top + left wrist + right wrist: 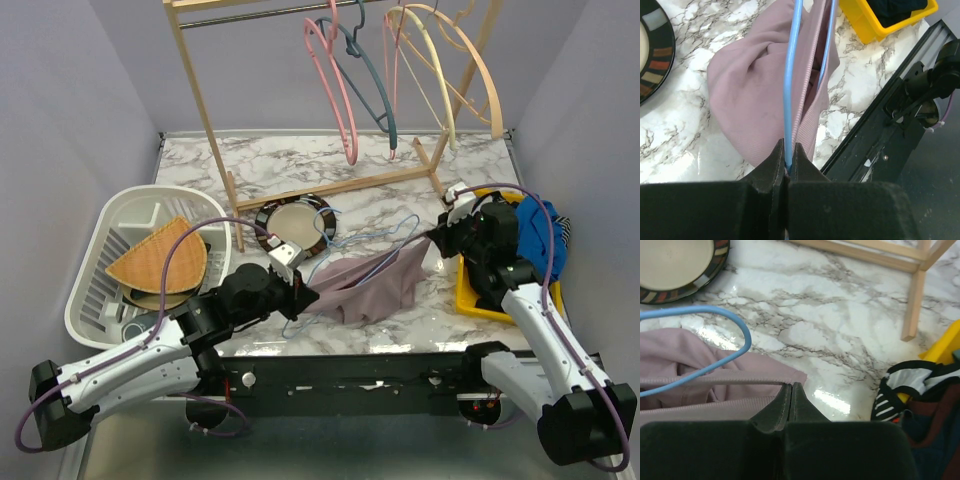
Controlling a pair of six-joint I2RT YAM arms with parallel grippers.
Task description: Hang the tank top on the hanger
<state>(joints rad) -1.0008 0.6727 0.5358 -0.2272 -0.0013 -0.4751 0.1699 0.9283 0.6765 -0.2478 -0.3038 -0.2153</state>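
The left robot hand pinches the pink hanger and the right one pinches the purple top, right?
No: the left gripper pinches the thin light-blue hanger, seen in the left wrist view. The right gripper does pinch the tank top.

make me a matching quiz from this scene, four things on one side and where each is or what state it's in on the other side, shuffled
Column A
1. tank top
2. hanger
3. yellow bin
4. plate

Column B
a. wire clamped in the left pincer
b. holds blue clothes
c. edge pinched by the right pincer
d. lies flat in front of the wooden rack

Pairs: 1-c, 2-a, 3-b, 4-d
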